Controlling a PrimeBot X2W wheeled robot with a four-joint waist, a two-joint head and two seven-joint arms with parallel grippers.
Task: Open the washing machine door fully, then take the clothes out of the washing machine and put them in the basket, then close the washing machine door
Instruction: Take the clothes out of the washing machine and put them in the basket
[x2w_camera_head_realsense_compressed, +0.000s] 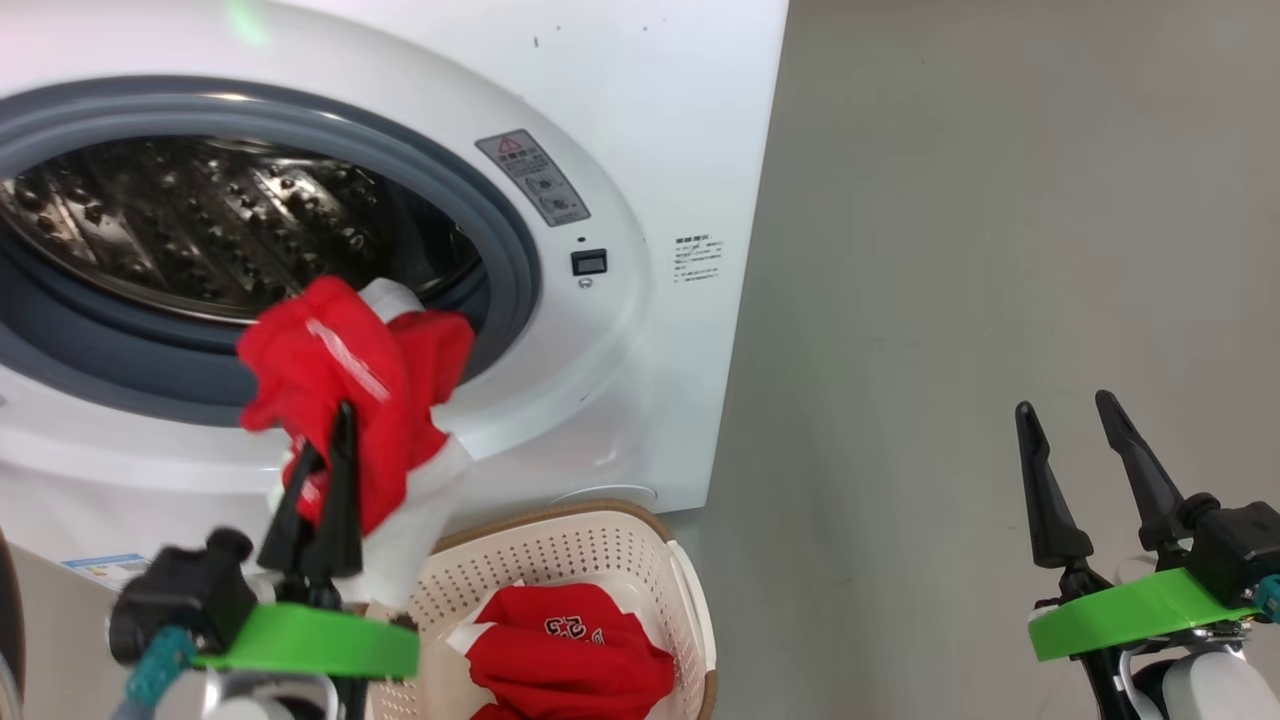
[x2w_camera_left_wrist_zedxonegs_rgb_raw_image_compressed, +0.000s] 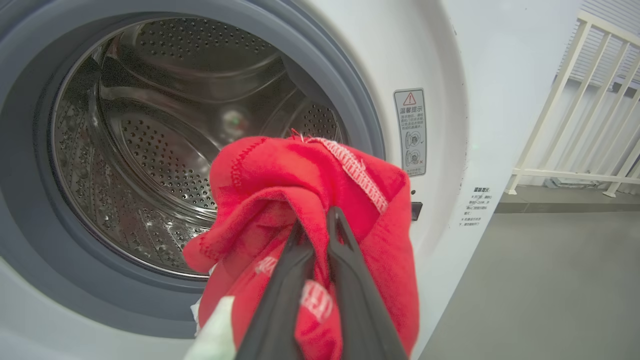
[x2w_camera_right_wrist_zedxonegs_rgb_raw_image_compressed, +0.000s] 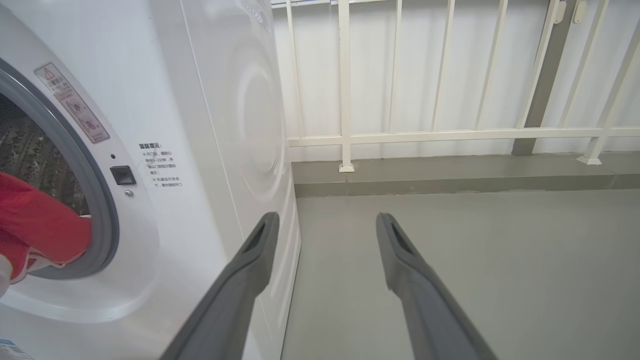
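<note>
**Red garment pinched in the left tool at the mouth of the drum**

The red garment (x2w_camera_head_realsense_compressed: 345, 370), with white parts and a white stitched stripe, hangs bunched in front of the lower right of the washing machine (x2w_camera_head_realsense_compressed: 640, 120) opening. Its top overlaps the grey rubber ring (x2w_camera_head_realsense_compressed: 505, 250) in the head view. The left tool (x2w_camera_head_realsense_compressed: 327, 435) grips it – the two dark fingers are drawn narrow with a fold of red cloth pinched between them. Behind it the perforated steel drum (x2w_camera_left_wrist_zedxonegs_rgb_raw_image_compressed: 165, 165) is bare where it can be seen. Below the garment, against the foot of the machine, stands the cream basket (x2w_camera_head_realsense_compressed: 560, 555), and a second red garment (x2w_camera_head_realsense_compressed: 570, 650) printed with 23 lies inside. Well off to the right the right tool (x2w_camera_head_realsense_compressed: 1063, 403) hangs over the grey floor (x2w_camera_head_realsense_compressed: 950, 250) – fingers spread wide, nothing between them. A white railing (x2w_camera_right_wrist_zedxonegs_rgb_raw_image_compressed: 400, 135) runs behind
</note>
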